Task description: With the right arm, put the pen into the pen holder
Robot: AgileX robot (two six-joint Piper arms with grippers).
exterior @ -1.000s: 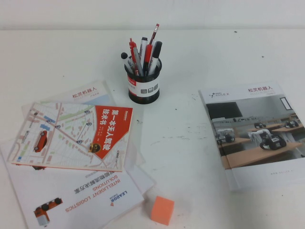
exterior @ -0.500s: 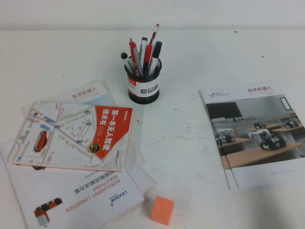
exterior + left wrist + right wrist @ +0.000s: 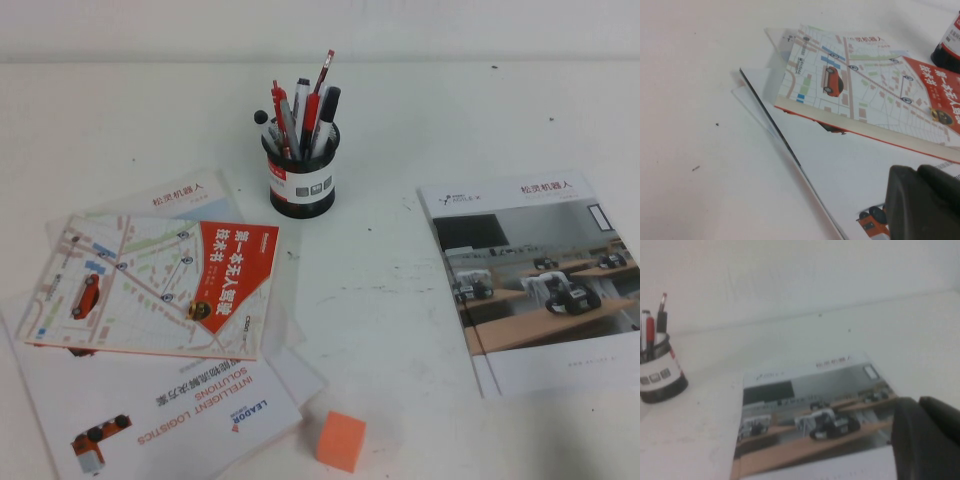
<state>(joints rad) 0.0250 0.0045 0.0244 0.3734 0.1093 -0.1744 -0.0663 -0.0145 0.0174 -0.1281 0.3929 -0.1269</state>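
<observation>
Already the slim grey-silver pen (image 3: 299,108) stands in the black round pen holder (image 3: 300,182) (twelve o'clock); left gripper (image 3: 922,202) and right gripper (image 3: 927,437) hang low over brochures, finger spread impossible to tell.

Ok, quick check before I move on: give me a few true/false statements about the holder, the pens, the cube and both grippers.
1. The pen holder stands upright with pens inside. True.
2. A grey pen lies loose on the table. False: none is visible outside the holder.
3. The orange cube sits on the right brochure. False: it rests on the bare table.
4. The right gripper hangs near the right brochure. True.
5. The left gripper holds a pen. False: it holds nothing visible, above the left booklets.
</observation>
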